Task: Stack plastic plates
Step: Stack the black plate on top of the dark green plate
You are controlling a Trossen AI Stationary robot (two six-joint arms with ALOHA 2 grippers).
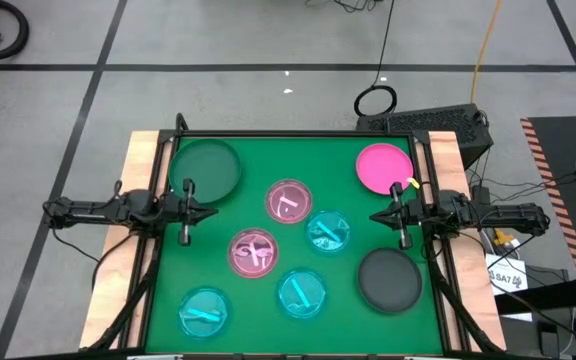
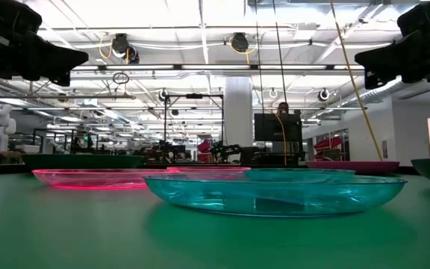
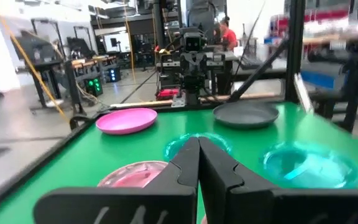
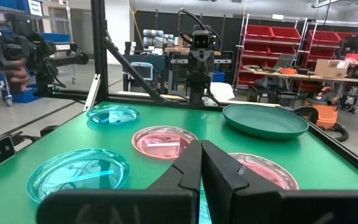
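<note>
**Plates scattered, right arm parked**

I see eight plastic plates point(image 1: 287, 200) spread singly over the green table point(image 1: 158, 290), none stacked. My left gripper point(image 1: 187, 212) and right gripper point(image 1: 400, 213) hover at opposite edges, fingers pressed together, empty. These plates look light, thin, slippery; I'd pinch a rim. The low view shows the raised lips.

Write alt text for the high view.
Eight small plastic plates lie unstacked on a green table: two dark ones, one magenta, two translucent pink, three cyan. The left gripper and right gripper, both shut, hover at opposite edges.
</note>
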